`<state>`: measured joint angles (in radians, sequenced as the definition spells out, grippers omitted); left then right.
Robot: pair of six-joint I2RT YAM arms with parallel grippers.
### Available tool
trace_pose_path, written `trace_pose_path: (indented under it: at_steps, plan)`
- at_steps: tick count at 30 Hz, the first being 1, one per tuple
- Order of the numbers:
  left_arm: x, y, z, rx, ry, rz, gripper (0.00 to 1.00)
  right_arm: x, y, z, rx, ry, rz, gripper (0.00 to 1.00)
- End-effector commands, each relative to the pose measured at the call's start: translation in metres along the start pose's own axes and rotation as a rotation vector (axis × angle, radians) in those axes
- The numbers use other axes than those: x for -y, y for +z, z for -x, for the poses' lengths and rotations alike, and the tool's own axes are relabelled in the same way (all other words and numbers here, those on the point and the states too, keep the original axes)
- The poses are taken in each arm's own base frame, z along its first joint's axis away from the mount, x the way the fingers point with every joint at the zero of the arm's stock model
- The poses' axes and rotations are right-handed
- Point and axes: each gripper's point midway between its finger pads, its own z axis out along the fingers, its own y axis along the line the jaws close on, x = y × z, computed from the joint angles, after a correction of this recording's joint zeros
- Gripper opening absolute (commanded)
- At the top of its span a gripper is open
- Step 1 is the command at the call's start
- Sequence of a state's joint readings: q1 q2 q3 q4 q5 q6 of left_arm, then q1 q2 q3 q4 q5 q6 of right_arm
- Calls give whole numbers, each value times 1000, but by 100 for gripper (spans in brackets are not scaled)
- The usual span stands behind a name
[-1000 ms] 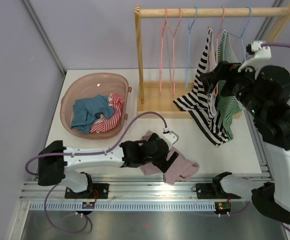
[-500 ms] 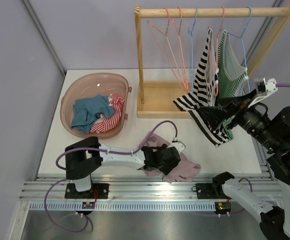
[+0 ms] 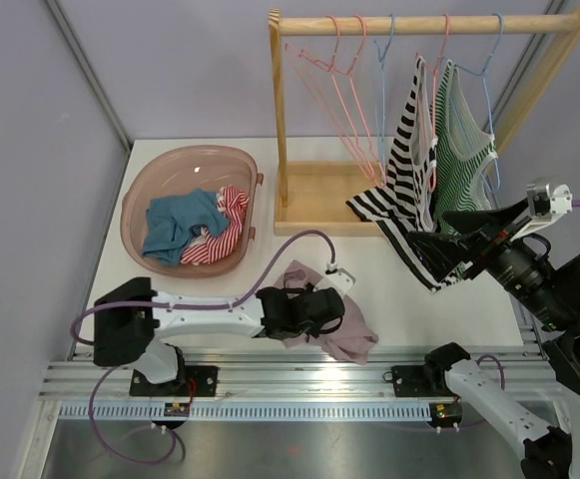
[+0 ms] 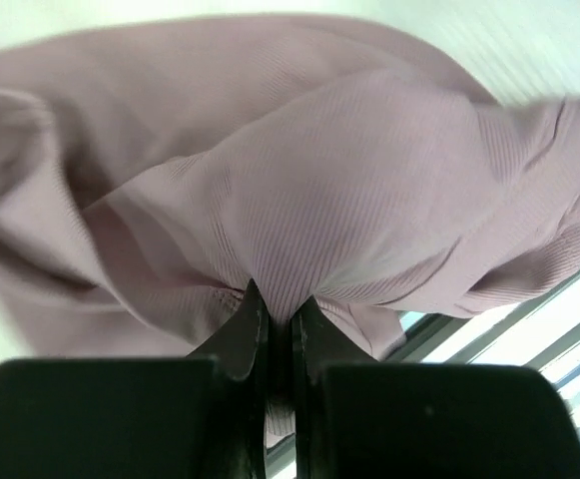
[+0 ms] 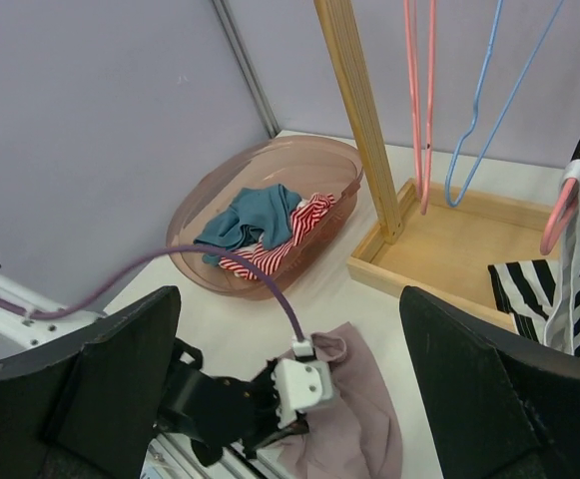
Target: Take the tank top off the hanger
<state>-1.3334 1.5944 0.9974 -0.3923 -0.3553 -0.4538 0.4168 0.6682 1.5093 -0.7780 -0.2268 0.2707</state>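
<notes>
Your left gripper (image 3: 314, 311) is clamping down hard right now: in the left wrist view the two black jaws are pressed together, pinching a raised fold of the pink tank top (image 4: 349, 180). That top is lying in a rumpled heap flat on the white table (image 3: 170, 274), out in front of the wooden rack (image 3: 279, 120) toward the near edge, just ahead of the rack's base tray. It is off the rail and well apart from the bare hangers (image 3: 373, 160), which are dangling at a slant from the rack's top bar. Your right gripper (image 3: 427, 228) is hovering off the right end of the rack with its jaws spread wide and nothing between them. It is sitting in front of the black-and-white striped top (image 3: 409, 150), which is hanging from the bar with its hem trailing past the tray onto the table, though from overhead you cannot tell whether the fingers are touching that cloth. Just to the right of it on the same bar, a green striped top (image 3: 459, 130) is hanging. Over to the left of the rack, beside its post, the pink basket (image 3: 140, 190) is holding a teal garment and a red-and-white striped one.
</notes>
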Motion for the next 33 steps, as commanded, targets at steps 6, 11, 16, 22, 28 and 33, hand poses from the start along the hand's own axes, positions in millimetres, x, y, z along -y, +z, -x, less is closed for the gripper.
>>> trace_pose_path:
  at_steps: [6, 11, 16, 22, 28, 33]
  plan:
    - [-98, -99, 82, 282, -167, 281, 0, 3, 2, 7, 34, -2, -18, 99]
    - [-160, -163, 112, 392, -268, 376, 0, 11, 2, 11, 47, 1, -67, 100]
    - [-220, -232, 141, 530, -342, 480, 0, 35, 5, 8, 39, 20, -195, 99]
    - [-268, -292, 164, 656, -436, 549, 0, 55, 6, 3, 27, 24, -303, 100]
    - [-338, -287, 157, 588, -565, 630, 0, 69, 9, -3, 6, 25, -373, 99]
    - [-367, -256, 144, 490, -636, 624, 0, 102, 5, -4, 2, 5, -556, 100]
